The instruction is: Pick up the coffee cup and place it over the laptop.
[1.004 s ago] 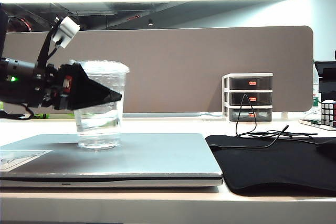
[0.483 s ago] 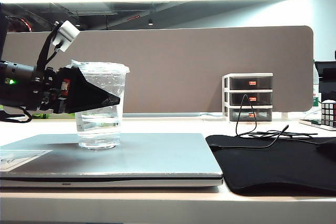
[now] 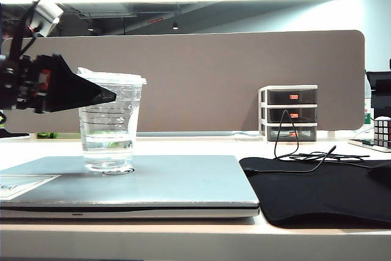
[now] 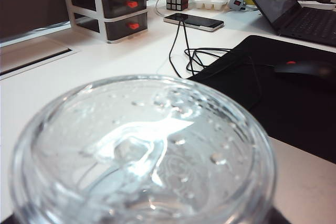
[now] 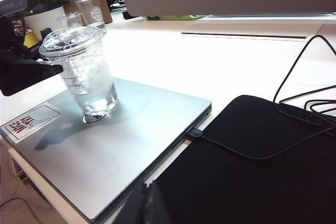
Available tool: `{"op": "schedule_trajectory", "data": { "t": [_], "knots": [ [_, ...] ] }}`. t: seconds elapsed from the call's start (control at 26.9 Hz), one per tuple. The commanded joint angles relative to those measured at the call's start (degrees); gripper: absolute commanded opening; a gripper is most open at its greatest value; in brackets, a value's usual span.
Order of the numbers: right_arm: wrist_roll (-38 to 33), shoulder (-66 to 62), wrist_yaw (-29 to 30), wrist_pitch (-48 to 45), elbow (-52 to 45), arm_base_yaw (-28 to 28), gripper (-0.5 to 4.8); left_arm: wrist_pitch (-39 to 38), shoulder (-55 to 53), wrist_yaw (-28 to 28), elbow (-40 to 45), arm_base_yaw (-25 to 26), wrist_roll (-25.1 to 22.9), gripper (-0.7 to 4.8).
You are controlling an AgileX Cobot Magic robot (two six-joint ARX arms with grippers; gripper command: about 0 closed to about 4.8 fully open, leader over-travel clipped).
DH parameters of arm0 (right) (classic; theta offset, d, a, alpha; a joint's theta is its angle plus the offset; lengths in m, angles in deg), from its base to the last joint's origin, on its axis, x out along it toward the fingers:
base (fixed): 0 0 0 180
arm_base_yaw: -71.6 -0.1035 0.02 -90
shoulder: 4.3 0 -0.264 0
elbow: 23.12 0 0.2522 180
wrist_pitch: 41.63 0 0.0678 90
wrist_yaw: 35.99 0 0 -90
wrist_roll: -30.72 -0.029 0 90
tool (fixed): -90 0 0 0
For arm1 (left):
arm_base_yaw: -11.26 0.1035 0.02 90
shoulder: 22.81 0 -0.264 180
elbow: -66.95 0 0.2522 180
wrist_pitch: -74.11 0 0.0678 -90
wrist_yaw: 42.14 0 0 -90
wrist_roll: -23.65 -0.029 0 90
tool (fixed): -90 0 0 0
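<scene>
Clear plastic, the coffee cup [image 3: 110, 123] stands on the laptop [image 3: 177, 181]; placing looks done. Left claw [image 3: 91, 93] gapes empty beside its rim and should retreat; the right claw is unseen.

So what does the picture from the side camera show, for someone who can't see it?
A clear coffee cup with a little liquid stands upright on a closed silver laptop. The left end effector is open beside the cup's top, not holding it. A black mat lies to the right.

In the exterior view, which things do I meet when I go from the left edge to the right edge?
Left claw → coffee cup on the laptop → black mat → small drawer unit → Rubik's cube.
</scene>
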Motion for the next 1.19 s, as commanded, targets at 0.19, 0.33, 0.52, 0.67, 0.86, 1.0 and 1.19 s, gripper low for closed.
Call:
{"op": "schedule_trajectory", "data": {
  "t": [0.19, 0.33, 0.52, 0.67, 0.86, 1.0, 1.19],
  "knots": [
    [0.1, 0.1, 0.0, -0.6, -0.4, 0.0, -0.06, -4.0, 5.7, 3.9, 4.2, -0.1, -0.7, 4.79],
    [0.1, 0.1, 0.2, -0.6, -0.4, 0.0, -0.06, -5.7, 7.0, 7.0, 5.7, -0.1, -0.8, 4.79],
    [0.1, 0.1, 0.2, -0.6, -0.3, 0.0, -0.06, -6.6, 8.9, 9.2, 8.2, -0.1, 0.1, 4.79],
    [0.1, 0.1, 0.2, -0.6, -0.3, 0.0, -0.06, -6.5, 14.3, 15.0, 11.7, -0.1, 0.2, 4.79],
    [0.1, 0.1, 0.2, -0.6, -0.4, 0.0, -0.06, -7.9, 21.7, 20.0, 13.7, -0.1, 3.6, 4.79],
    [0.1, 0.1, 0.1, -0.6, -0.4, 0.0, -0.06, -19.1, 32.5, 24.8, 13.9, -0.1, 6.0, 3.66],
    [0.1, 0.1, 0.0, -0.6, -0.4, 0.0, -0.06, -28.5, 42.2, 24.6, 13.9, -0.1, 6.1, 2.99]
  ]
}}
